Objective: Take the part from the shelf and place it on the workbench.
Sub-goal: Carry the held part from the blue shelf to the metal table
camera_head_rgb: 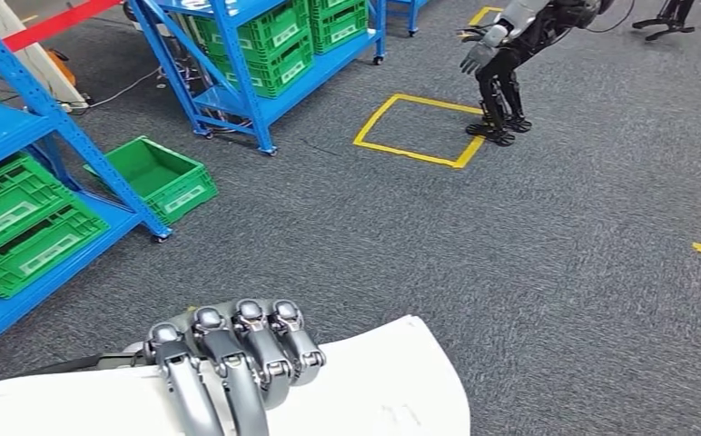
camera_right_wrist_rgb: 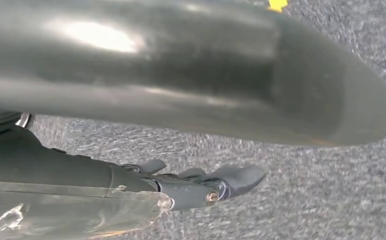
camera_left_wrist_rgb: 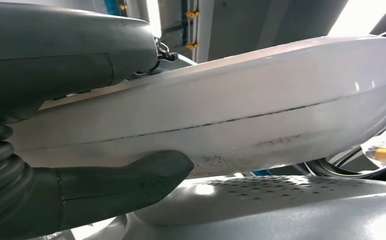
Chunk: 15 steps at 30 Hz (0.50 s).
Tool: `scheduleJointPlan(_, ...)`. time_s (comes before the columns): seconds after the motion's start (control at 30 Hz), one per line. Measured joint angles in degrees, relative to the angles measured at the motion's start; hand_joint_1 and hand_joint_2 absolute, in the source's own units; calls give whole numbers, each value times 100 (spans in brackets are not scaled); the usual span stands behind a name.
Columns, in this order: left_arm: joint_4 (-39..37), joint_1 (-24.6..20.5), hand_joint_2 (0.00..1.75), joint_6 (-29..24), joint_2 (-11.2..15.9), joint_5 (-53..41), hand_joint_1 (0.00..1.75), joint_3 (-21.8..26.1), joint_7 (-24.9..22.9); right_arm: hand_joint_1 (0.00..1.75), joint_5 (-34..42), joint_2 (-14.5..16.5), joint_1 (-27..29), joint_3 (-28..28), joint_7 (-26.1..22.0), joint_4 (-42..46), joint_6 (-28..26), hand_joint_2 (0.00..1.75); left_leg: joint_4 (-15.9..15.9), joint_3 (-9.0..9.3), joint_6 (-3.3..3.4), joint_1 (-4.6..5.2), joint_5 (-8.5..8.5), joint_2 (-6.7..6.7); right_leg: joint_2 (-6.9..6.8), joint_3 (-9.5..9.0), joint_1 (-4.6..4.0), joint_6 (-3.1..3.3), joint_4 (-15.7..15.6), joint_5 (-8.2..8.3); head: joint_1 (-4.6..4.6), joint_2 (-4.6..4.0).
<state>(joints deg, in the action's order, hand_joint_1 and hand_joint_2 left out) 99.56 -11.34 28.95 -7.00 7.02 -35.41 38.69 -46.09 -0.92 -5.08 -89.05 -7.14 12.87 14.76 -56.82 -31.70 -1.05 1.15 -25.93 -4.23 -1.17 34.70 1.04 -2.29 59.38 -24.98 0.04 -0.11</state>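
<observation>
A large white curved part (camera_head_rgb: pixel 379 391) fills the bottom of the head view, held up over the grey carpet. My left hand (camera_head_rgb: pixel 233 359) grips it, with the silver fingers (camera_head_rgb: pixel 265 341) hooked over its upper edge. In the left wrist view the part (camera_left_wrist_rgb: pixel 261 110) lies between the hand's upper fingers and the thick grey thumb (camera_left_wrist_rgb: pixel 126 182), which presses on its underside. My right hand (camera_right_wrist_rgb: pixel 191 125) hangs over the carpet, its thumb and darker fingers (camera_right_wrist_rgb: pixel 226 180) stretched out and apart with nothing between them.
A blue shelf (camera_head_rgb: pixel 29 118) with green crates (camera_head_rgb: pixel 20 227) stands at the left, and a green crate (camera_head_rgb: pixel 156 177) sits on the floor beside it. A second blue shelf (camera_head_rgb: pixel 256 64) is behind. Farther off are a yellow taped square (camera_head_rgb: pixel 419 127) and another humanoid robot (camera_head_rgb: pixel 510 54).
</observation>
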Motion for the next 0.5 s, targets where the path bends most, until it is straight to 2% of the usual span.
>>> scheduleJointPlan(0.07,7,-5,175,19,-1,-7,175,0,0,0,30,0,-8,-1,-14,0,-2,0,-341,-147,-65,-26,-236,175,93,5,17,62,-7,16,-7,0)
scheduleJointPlan(0.1,9,-6,175,22,2,-16,175,0,0,0,44,0,-17,-2,-28,0,0,0,-670,-299,-90,-36,-415,272,139,10,21,82,-7,22,-14,0)
scheduleJointPlan(0.17,10,-3,175,17,10,-39,175,0,0,0,73,2,-31,-2,-65,0,7,0,-1450,-696,-105,-46,-735,339,249,25,23,106,-7,29,-23,0)
scheduleJointPlan(0.2,10,-2,175,14,13,-46,175,0,0,0,89,5,-32,-2,-83,0,13,0,-1660,-818,-99,-48,-766,342,305,28,23,109,-6,31,-24,0)
scheduleJointPlan(0.23,10,-1,175,12,14,-50,175,0,0,0,102,10,-31,-2,-98,0,21,0,-1673,-847,-87,-50,-684,349,370,29,24,105,-6,36,-25,0)
scheduleJointPlan(0.27,10,-2,175,11,14,-50,175,0,0,0,113,16,-31,-2,-111,0,31,0,-1461,-758,-69,-54,-508,370,435,28,26,96,-6,42,-25,0)
scheduleJointPlan(0.3,11,-3,175,11,14,-50,175,0,0,0,120,22,-36,-2,-126,0,42,0,-1106,-588,-51,-60,-293,428,501,27,31,82,-7,50,-26,0)
scheduleJointPlan(0.33,12,-6,175,11,13,-49,175,0,0,0,122,28,-44,-2,-139,0,53,0,-697,-389,-33,-68,-107,543,565,34,31,60,-3,57,-27,0)
scheduleJointPlan(0.37,13,-7,175,11,13,-47,175,0,0,0,125,33,-54,-2,-155,0,67,0,-369,-231,-28,-80,-1,644,620,48,29,32,2,66,-28,0)
scheduleJointPlan(0.43,15,-11,175,10,9,-44,175,0,0,0,129,42,-52,-2,-187,0,108,0,-60,-99,-20,-84,46,760,707,88,35,-45,-17,97,-33,0)
scheduleJointPlan(0.47,15,-12,175,7,5,-48,175,0,0,0,131,46,-39,-2,-202,0,127,0,-33,-98,-7,-84,54,724,747,111,45,-87,-42,119,-34,0)
scheduleJointPlan(0.5,14,-16,175,-2,-1,-57,175,-1,0,0,134,51,-22,-2,-213,-1,139,0,-15,-99,25,-84,75,678,727,129,54,-120,-46,124,-33,0)
